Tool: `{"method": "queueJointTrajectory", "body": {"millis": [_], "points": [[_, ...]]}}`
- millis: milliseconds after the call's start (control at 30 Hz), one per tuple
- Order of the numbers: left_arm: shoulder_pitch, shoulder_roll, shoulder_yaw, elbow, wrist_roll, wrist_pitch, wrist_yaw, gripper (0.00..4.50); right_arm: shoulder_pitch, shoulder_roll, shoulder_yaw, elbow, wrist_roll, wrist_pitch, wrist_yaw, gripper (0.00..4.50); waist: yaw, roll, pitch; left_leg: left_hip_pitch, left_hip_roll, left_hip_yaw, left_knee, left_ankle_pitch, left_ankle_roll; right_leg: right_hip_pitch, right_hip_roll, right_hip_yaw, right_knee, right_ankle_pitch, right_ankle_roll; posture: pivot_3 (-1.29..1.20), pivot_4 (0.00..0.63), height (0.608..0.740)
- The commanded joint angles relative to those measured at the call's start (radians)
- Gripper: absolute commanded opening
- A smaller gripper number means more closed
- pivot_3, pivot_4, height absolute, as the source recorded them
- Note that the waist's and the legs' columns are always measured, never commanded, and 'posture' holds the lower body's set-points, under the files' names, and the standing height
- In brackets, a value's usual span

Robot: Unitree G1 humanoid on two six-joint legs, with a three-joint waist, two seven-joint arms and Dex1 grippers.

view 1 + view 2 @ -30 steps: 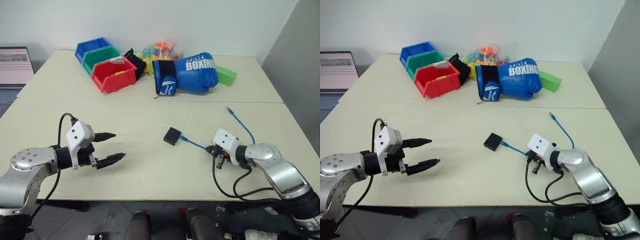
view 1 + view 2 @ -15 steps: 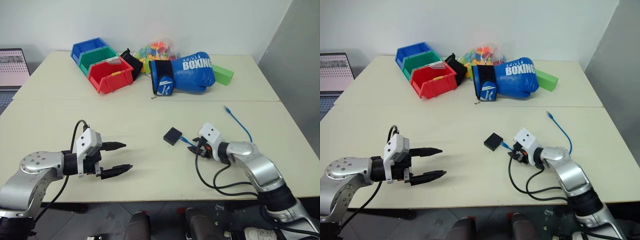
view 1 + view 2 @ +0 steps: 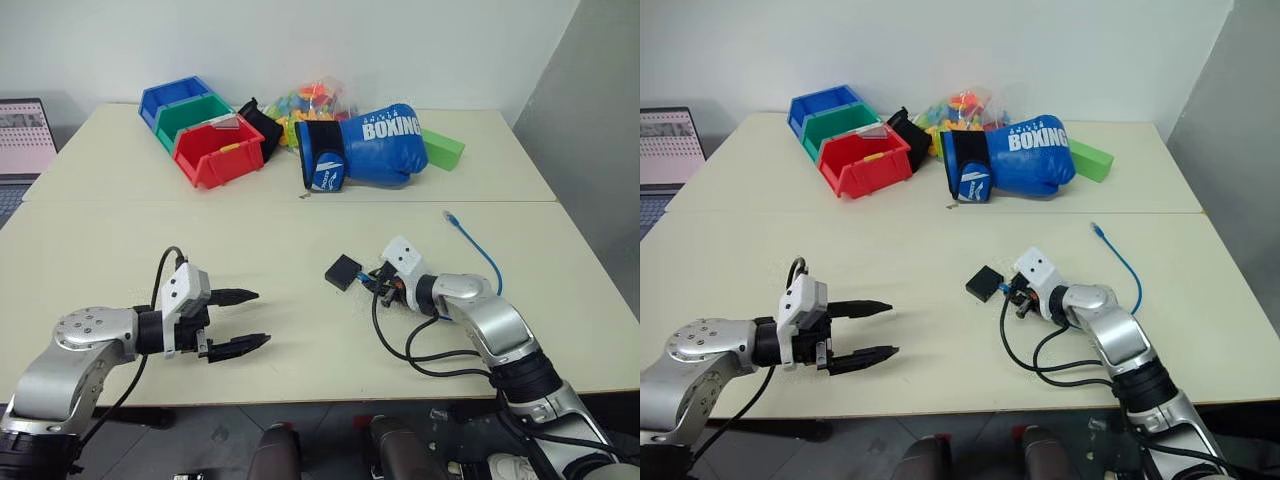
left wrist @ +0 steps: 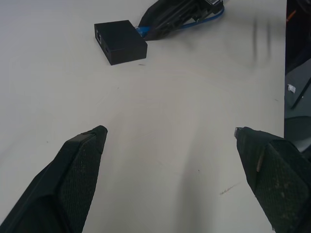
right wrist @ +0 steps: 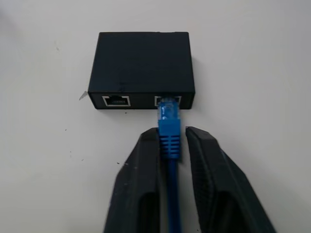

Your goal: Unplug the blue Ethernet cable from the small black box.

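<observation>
right gripper (image 5: 171,141) closing on blue ethernet cable (image 5: 169,127) at small black box (image 5: 142,63), left gripper (image 3: 247,318) spread

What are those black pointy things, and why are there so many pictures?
They are a robot's jaws, its hands. Two pictures come from its head, looking down at a table. Two come from cameras on its wrists. The left gripper hovers open, holding nothing. The right gripper is closing on the blue Ethernet cable, which is plugged into the small black box. Farther back lie a blue boxing glove, colored bins and a green block.
</observation>
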Motion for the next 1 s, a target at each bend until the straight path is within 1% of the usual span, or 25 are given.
{"method": "queueJointTrajectory", "body": {"millis": [33,167,267,367,467,633,667,1000], "points": [[-0.042,-0.033,-0.001,0.025,-0.004,-0.004,0.033,4.50,-0.004,-0.044,0.036,-0.019,-0.054,-0.066,0.019,0.11,0.001,0.000,0.000,0.000,0.000,0.000,0.000,0.000,0.000,0.000,0.000,0.000,0.000,0.000,0.000,0.00,0.150,0.740],[-0.086,-0.071,0.002,0.042,-0.044,0.054,0.059,4.50,-0.009,-0.084,0.061,-0.053,-0.096,-0.181,0.042,0.11,0.001,0.000,0.000,-0.001,0.000,0.000,0.000,0.000,0.000,0.000,0.000,0.000,0.000,0.000,0.000,0.00,0.150,0.740],[-0.135,-0.093,0.022,0.032,-0.156,0.195,0.072,4.50,-0.019,-0.134,0.094,-0.083,-0.163,-0.383,0.062,0.11,0.003,0.000,0.000,-0.002,0.000,0.000,0.000,0.000,0.000,0.000,0.000,-0.001,0.000,0.000,0.000,0.00,0.150,0.740],[-0.183,-0.089,0.040,0.018,-0.296,0.359,0.073,4.50,-0.036,-0.186,0.125,-0.103,-0.223,-0.644,0.099,0.11,0.002,0.000,0.000,-0.002,0.000,0.000,0.000,0.000,0.000,0.000,0.000,-0.002,0.000,0.000,0.000,0.00,0.150,0.740],[-0.221,-0.092,0.046,0.014,-0.371,0.455,0.099,4.50,-0.048,-0.191,0.122,-0.112,-0.218,-0.748,0.132,0.11,-0.001,0.000,0.000,-0.001,0.000,0.000,0.000,0.000,0.000,0.000,0.000,-0.002,0.000,0.000,0.000,0.00,0.150,0.740],[-0.258,-0.116,0.035,-0.002,-0.420,0.513,0.148,4.50,-0.061,-0.179,0.112,-0.124,-0.224,-0.835,0.148,0.11,0.003,0.000,0.000,-0.001,-0.001,-0.001,0.001,0.000,0.000,0.000,0.000,-0.002,0.000,0.000,0.000,0.00,0.150,0.740],[-0.260,-0.120,0.031,-0.009,-0.426,0.520,0.155,4.50,-0.062,-0.176,0.110,-0.125,-0.227,-0.842,0.149,0.11,0.003,0.000,0.000,-0.001,-0.001,-0.001,0.001,0.000,0.000,0.000,0.000,-0.002,0.000,0.001,-0.002,0.00,0.150,0.740],[-0.270,-0.173,0.018,-0.036,-0.445,0.559,0.228,4.50,-0.082,-0.147,0.094,-0.155,-0.234,-0.857,0.153,0.11,0.006,0.000,0.000,-0.001,-0.001,-0.002,0.001,0.000,0.000,0.001,0.000,-0.001,0.000,0.002,-0.004,0.00,0.150,0.740]]}}
